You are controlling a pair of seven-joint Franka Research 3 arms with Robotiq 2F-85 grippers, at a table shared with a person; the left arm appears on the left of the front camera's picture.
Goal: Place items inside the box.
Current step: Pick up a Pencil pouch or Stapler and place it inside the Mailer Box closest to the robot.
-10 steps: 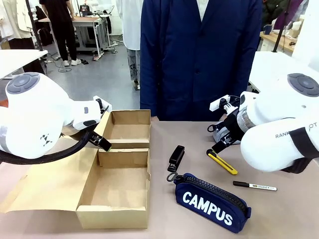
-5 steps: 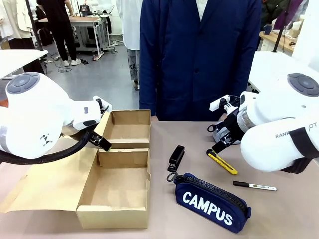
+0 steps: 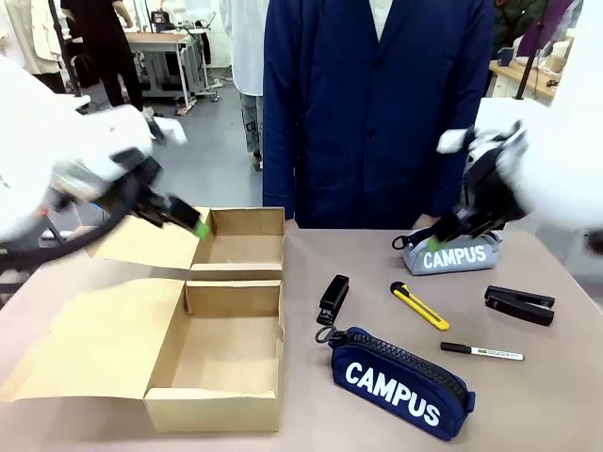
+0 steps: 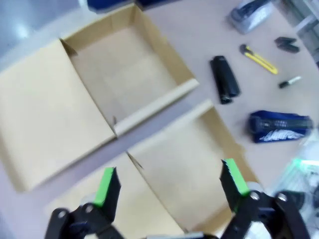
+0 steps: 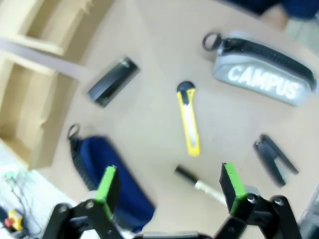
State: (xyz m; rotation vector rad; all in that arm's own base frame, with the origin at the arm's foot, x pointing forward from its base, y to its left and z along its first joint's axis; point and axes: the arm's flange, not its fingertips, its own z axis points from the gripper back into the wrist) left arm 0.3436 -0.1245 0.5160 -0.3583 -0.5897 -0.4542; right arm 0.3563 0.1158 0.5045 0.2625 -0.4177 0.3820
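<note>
Tan cardboard box (image 3: pixel 212 411) lies open at left. White "CAMPUS" marks the navy pouch (image 3: pixel 400 381) near right and the grey pouch (image 3: pixel 450 256) farther back. Left gripper (image 4: pixel 169 181) and right gripper (image 5: pixel 168 183) both gape released, empty.

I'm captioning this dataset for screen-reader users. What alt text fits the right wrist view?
An open end effector with green pads hovers over a table where a yellow utility knife lies in the middle, with a grey CAMPUS pouch, a navy pouch, a marker pen and a cardboard box around it.
</note>
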